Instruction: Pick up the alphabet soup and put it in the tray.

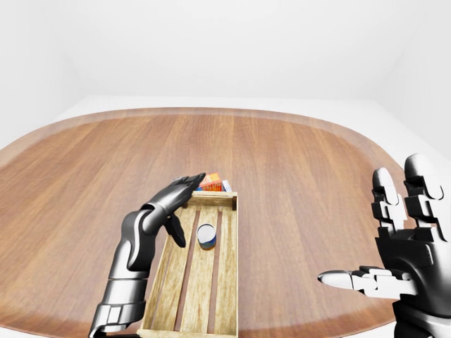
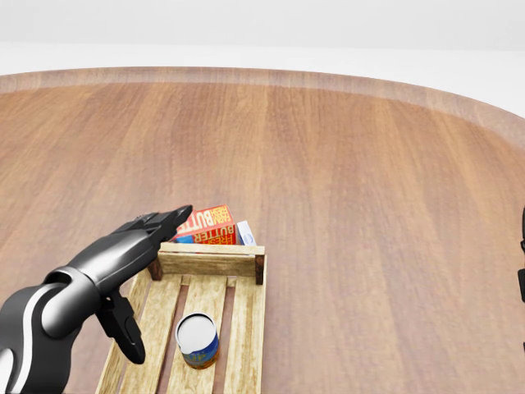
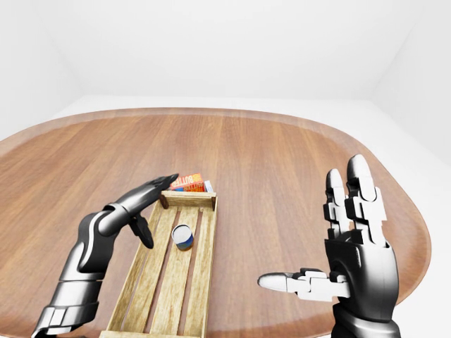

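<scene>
Alphabet soup can is standing upright inside the wooden slatted tray, resting on the slats near the tray's middle, silver lid facing up. Nothing is gripping it.

Left hand is hovering over the tray's left rail, released, fingers stretched out flat and pointing toward the tray's top end; thumb is hanging down beside the rail, apart from the can.

Right hand is floating off the bench's right side in the right-eye view, spread wide, fingers pointing up and thumb sticking out to the left, grasping nothing.

Butter box is lying on the round wooden bench just beyond the tray's top end wall, orange-red label showing, with a blue-white carton tucked against it at its right.
</scene>
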Tool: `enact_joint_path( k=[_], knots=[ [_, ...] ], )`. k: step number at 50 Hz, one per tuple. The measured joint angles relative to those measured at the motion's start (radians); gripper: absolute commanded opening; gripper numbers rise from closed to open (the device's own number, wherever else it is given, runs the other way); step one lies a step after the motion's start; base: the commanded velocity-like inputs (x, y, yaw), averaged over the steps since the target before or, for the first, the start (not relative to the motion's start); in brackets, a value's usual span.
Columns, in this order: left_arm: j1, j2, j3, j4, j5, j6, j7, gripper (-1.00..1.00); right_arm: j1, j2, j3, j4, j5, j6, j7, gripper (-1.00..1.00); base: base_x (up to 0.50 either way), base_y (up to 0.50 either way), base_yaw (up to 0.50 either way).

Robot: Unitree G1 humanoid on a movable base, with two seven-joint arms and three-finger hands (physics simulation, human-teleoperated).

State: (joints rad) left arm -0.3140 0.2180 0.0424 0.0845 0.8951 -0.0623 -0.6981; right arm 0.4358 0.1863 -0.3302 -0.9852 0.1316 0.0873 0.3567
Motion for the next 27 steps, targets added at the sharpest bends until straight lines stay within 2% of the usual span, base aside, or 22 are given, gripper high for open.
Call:
enact_joint_path(
  k=[8,16,27],
  knots=[
    [-0.008,0.029,0.046,-0.142,-0.076,0.064,0.000,1.00,0.003,0.002,0.000,-0.001,0.002,0.000,0.001,1.00,0.00,0.00,0.00],
    [-0.007,0.072,0.113,-0.269,-0.175,0.144,0.000,1.00,0.000,0.002,-0.006,-0.019,0.004,0.000,0.002,1.00,0.00,0.00,0.00],
    [0.066,0.129,0.243,-0.410,-0.358,0.150,0.000,1.00,-0.007,-0.010,0.013,-0.047,-0.001,0.000,-0.014,1.00,0.00,0.00,0.00]
  ],
)
